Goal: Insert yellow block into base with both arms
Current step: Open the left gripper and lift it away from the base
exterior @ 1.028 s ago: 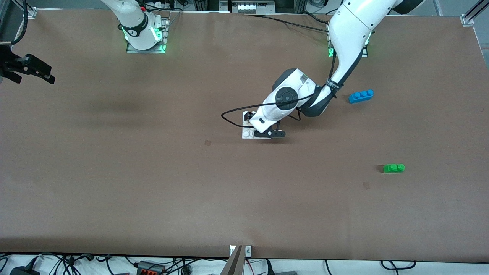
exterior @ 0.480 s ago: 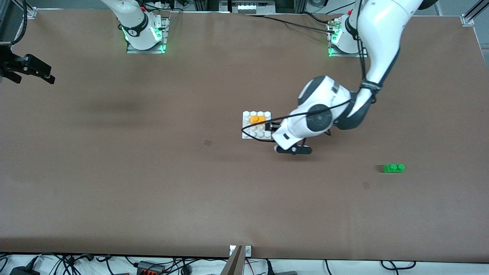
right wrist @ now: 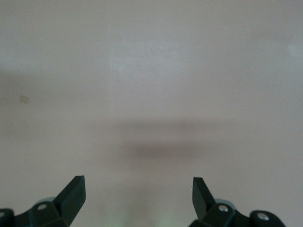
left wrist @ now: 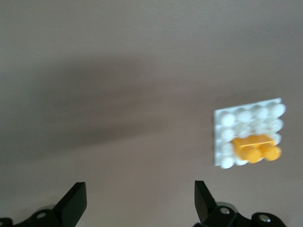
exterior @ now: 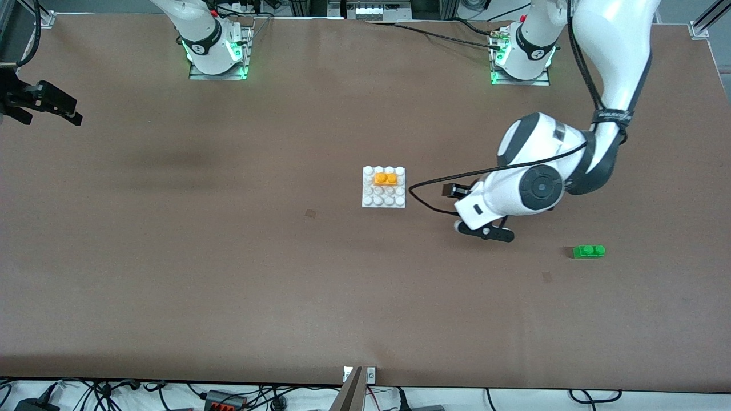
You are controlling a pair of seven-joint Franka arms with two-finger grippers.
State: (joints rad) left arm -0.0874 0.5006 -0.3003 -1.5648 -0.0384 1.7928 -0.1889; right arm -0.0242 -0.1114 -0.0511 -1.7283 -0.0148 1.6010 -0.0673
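The yellow block (exterior: 385, 178) sits on the studs of the white base (exterior: 377, 197), in the half farther from the front camera. Both also show in the left wrist view, the block (left wrist: 255, 147) on the base (left wrist: 222, 118). My left gripper (exterior: 457, 191) is open and empty, over bare table beside the base toward the left arm's end; its fingers (left wrist: 75, 201) stand wide apart around nothing (left wrist: 139, 203). My right gripper (exterior: 51, 105) waits, open and empty (right wrist: 137, 198), over the right arm's end of the table.
A green two-stud brick (exterior: 589, 251) lies toward the left arm's end, nearer the front camera than the left gripper. The blue brick is hidden by the left arm. Brown table surface surrounds the base.
My left gripper has drawn away from the base toward the left arm's end, uncovering the yellow block seated on the base. The arm now covers the blue brick. The right arm has not moved.
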